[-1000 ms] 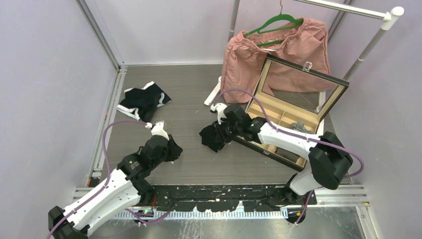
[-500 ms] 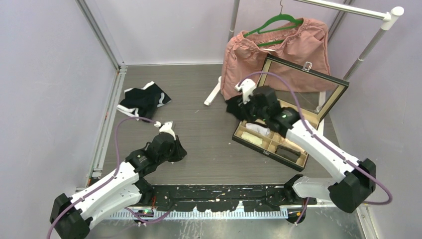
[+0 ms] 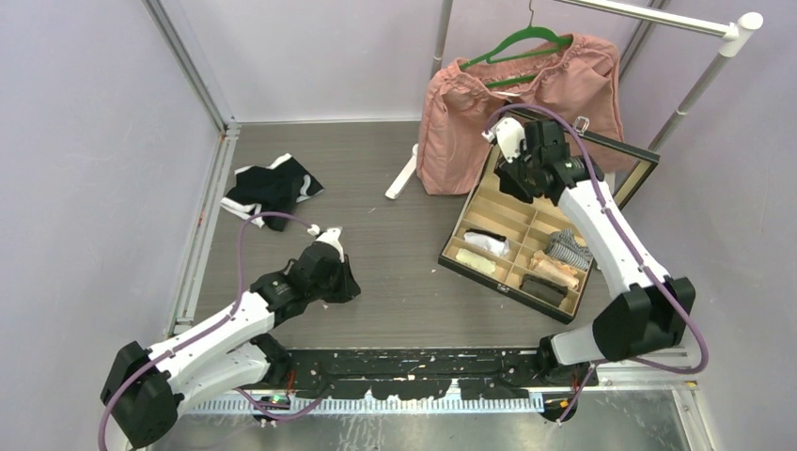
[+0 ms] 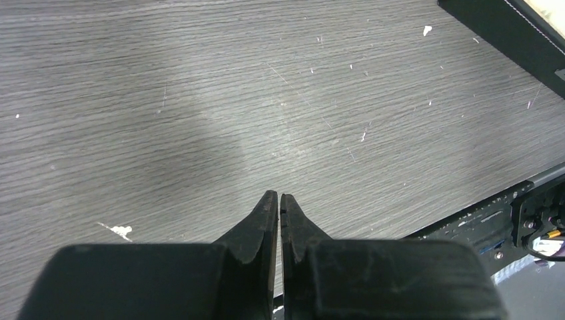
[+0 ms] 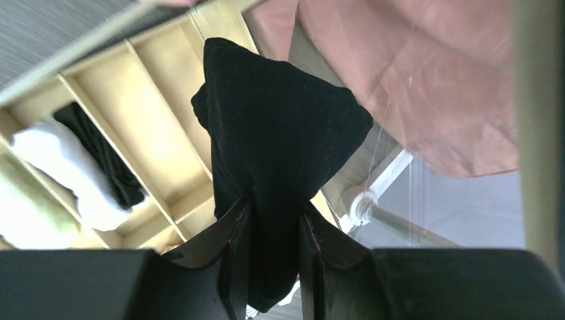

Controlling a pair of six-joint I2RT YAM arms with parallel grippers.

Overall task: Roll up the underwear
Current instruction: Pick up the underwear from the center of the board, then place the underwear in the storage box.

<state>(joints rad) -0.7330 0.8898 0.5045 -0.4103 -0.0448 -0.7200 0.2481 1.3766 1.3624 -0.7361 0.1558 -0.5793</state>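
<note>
Underwear, black soft cloth bundle, pinched in right claw above tan compartmented wooden box at two o'clock. Lower squarely into bare cell before releasing. Left claw pressed together, empty.

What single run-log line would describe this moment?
right gripper: shut on black underwear, above compartment box | left gripper: shut, empty, over table | other underwear: on table, far left

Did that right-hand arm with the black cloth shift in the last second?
Yes. The right gripper, holding black underwear, moved from the table beside the compartment box to above its far end, near the pink garment.
</note>
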